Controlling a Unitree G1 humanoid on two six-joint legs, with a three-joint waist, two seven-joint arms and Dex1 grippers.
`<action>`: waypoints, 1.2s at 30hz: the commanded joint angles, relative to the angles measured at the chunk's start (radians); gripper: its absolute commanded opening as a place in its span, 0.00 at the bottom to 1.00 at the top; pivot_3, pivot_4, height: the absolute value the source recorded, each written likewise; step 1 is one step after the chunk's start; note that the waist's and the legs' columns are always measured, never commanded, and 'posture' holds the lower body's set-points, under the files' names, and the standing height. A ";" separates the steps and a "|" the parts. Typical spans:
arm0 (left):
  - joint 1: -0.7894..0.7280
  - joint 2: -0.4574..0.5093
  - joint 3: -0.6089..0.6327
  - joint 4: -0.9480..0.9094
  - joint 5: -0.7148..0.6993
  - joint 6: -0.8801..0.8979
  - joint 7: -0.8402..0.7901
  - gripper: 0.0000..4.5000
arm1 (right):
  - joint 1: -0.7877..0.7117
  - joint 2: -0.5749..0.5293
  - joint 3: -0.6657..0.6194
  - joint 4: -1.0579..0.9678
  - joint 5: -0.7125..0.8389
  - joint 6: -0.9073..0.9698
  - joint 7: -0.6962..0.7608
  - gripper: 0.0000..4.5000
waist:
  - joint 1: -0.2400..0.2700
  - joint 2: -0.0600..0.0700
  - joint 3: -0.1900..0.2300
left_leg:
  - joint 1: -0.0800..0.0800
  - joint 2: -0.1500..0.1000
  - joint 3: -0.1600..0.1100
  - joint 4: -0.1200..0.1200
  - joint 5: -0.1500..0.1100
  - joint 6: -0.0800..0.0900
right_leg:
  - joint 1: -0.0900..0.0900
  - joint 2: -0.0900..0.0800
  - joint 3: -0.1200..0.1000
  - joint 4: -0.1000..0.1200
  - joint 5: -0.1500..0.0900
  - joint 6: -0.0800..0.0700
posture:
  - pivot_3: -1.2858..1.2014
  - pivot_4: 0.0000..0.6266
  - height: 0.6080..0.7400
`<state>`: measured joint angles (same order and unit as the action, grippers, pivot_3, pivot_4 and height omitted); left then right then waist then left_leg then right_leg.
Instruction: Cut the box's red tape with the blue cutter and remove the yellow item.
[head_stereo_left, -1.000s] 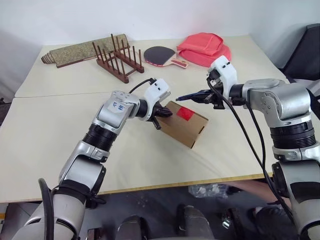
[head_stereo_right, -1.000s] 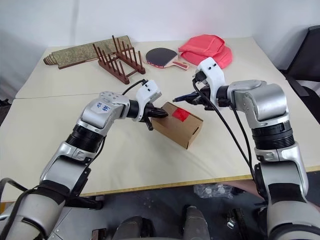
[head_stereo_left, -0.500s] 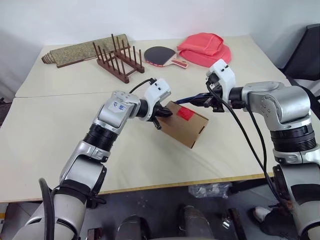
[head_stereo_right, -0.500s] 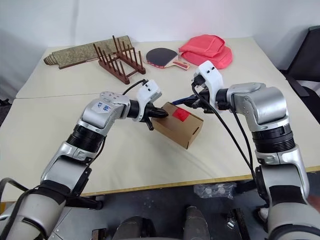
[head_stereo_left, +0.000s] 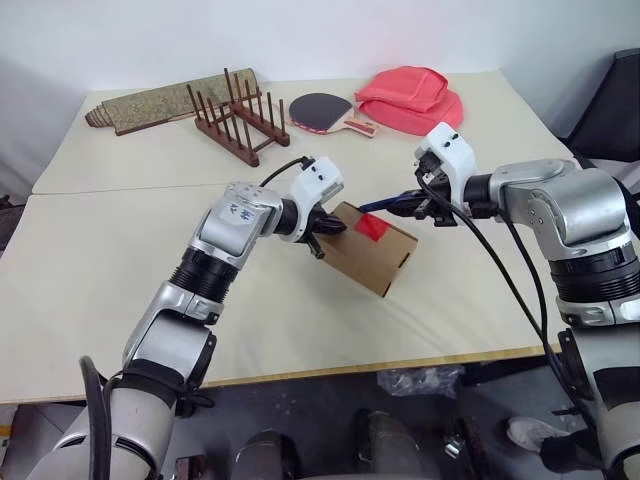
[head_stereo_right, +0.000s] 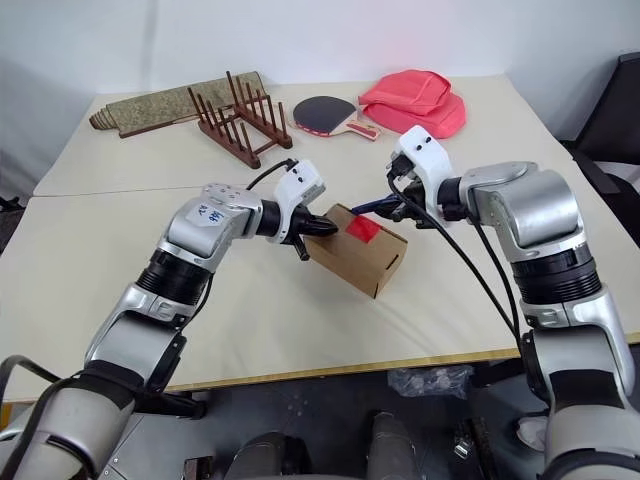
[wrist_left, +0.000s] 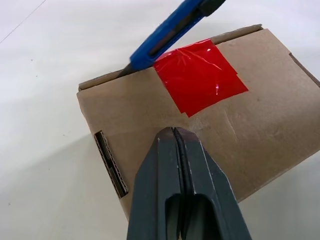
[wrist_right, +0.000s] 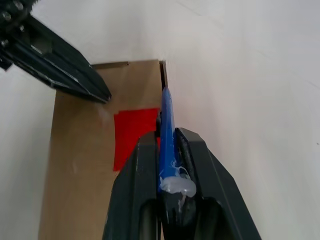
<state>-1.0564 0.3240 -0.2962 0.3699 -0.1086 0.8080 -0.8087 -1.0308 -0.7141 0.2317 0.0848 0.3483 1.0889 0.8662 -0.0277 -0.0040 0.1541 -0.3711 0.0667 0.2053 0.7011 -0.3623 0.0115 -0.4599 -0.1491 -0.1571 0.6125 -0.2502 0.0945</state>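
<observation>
Cutter (wrist_left: 165, 37) tip meets box (wrist_left: 250, 130) edge beside red tape (wrist_left: 200, 75), pinched in right jaws; left jaws pressed together on box top

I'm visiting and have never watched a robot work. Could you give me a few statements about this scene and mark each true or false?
1. The right gripper holds the blue cutter. True.
2. The box already stands open. False: its top is still closed, with the red tape on it.
3. The left gripper, fingers shut, rests on the box. True.
4. A paddle lies on the box. False: it lies far back on the table.
</observation>
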 joint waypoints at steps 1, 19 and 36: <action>-0.013 -0.019 -0.022 0.015 0.025 0.026 0.014 0.00 | -0.042 -0.042 0.034 0.002 -0.030 0.002 0.045 0.04 | 0.000 0.000 0.000 | 0.000 0.000 0.000 0.000 0.000 0.000 | 0.000 0.000 0.000 0.000 0.000 0.000 | 0.52 0.24 1.00; 0.003 -0.039 -0.065 0.015 0.073 0.071 0.064 0.00 | -0.178 -0.097 0.188 0.101 -0.139 -0.002 0.222 0.04 | 0.001 0.000 0.000 | 0.000 0.000 -0.001 0.001 0.000 0.000 | 0.001 0.000 0.000 0.000 0.000 0.000 | 0.52 0.24 1.00; -0.007 -0.087 -0.071 0.073 0.102 0.055 0.088 0.00 | -0.208 -0.154 0.271 0.110 -0.183 0.056 0.340 0.04 | 0.012 0.000 0.000 | 0.003 0.000 -0.005 0.004 0.000 0.001 | 0.007 -0.001 -0.003 0.000 0.000 0.000 | 0.52 0.24 1.00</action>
<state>-1.0871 0.2410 -0.3344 0.3994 -0.0378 0.8401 -0.7305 -1.2376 -0.8390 0.4854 0.2042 0.1772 1.1356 1.1801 -0.0153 -0.0040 0.1539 -0.3684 0.0667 0.2006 0.7054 -0.3626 0.0121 -0.4527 -0.1504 -0.1599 0.6122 -0.2502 0.0944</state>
